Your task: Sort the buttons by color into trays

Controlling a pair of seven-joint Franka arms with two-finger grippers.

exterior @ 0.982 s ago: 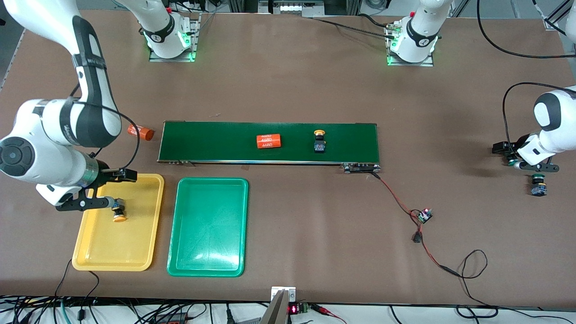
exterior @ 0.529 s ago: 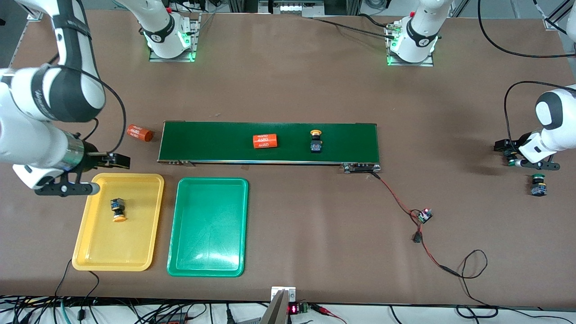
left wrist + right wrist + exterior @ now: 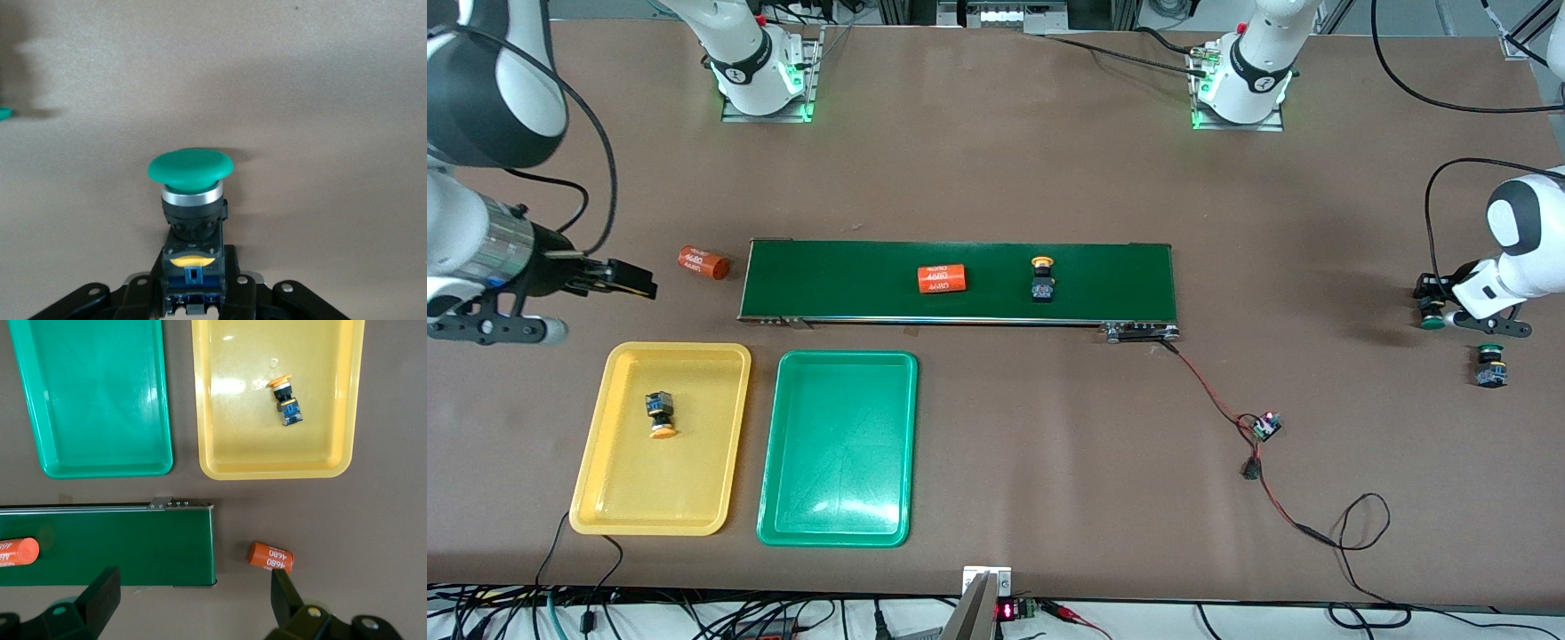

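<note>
My left gripper (image 3: 193, 293) was pinched on the body of a green button (image 3: 190, 167) low over the bare table at the left arm's end, just beside a second green button (image 3: 1490, 364), and I judged a straight lift, cap kept level, best for carrying it to the green tray (image 3: 838, 447). One yellow button (image 3: 660, 414) lay in the yellow tray (image 3: 720, 436) and another (image 3: 1041, 278) rode the belt (image 3: 1120, 284) beside an orange cylinder (image 3: 943, 279) printed "4680", as was the cylinder (image 3: 271, 557) off the belt's end. My right gripper (image 3: 190, 603) was still rising above that end, fingers spread and empty.
</note>
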